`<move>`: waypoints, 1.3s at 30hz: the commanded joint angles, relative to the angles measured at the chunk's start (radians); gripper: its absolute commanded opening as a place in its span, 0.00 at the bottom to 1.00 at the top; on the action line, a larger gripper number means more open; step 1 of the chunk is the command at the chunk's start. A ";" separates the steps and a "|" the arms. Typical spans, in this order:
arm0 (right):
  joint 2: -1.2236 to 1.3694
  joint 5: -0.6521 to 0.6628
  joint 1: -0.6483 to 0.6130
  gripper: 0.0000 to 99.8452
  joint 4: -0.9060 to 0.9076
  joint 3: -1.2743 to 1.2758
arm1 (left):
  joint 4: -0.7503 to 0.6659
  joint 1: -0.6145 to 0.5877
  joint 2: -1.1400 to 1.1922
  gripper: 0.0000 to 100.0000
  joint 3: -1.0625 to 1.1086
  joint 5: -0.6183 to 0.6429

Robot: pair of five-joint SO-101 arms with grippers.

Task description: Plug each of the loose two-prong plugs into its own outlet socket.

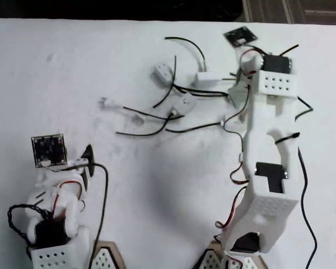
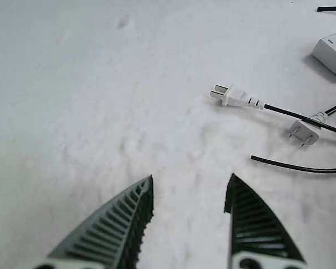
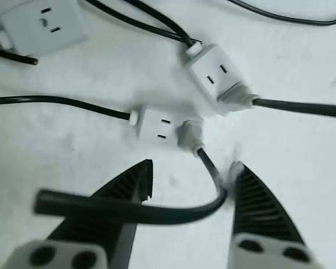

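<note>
Two loose white two-prong plugs (image 2: pixel 229 96) (image 2: pixel 302 131) lie on the table on black cords, some way ahead of my open left gripper (image 2: pixel 190 179), which holds nothing. From above they are the plugs (image 1: pixel 105 102) (image 1: pixel 137 119) left of the cable tangle, and the left gripper (image 1: pixel 88 162) stays near the table's front left. My right gripper (image 3: pixel 193 168) is open over the tangle, with a black cord (image 3: pixel 129 210) crossing between its fingers. Just ahead lie three white sockets (image 3: pixel 42 22) (image 3: pixel 218 70) (image 3: pixel 157 123). A grey plug (image 3: pixel 190 133) sits against the end of the nearest one.
From above, the sockets (image 1: pixel 164 71) (image 1: pixel 185 102) (image 1: pixel 208 78) lie among looping black cords at the table's centre back. The right arm (image 1: pixel 266 140) stretches along the right side. White table (image 1: pixel 157 196) lies between the arms.
</note>
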 commanded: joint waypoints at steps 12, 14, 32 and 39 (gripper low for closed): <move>-0.260 -0.003 -0.242 0.08 0.107 0.077 | -0.023 -0.010 -0.007 0.22 -0.003 -0.009; -0.268 -0.020 -0.282 0.13 0.105 0.109 | -0.023 -0.010 -0.007 0.22 -0.003 -0.009; -0.338 -0.539 -0.478 0.31 0.084 0.114 | -0.023 -0.010 -0.007 0.22 -0.003 -0.031; -0.513 -0.540 -0.636 0.31 0.087 0.117 | -0.023 -0.010 -0.007 0.22 -0.003 -0.061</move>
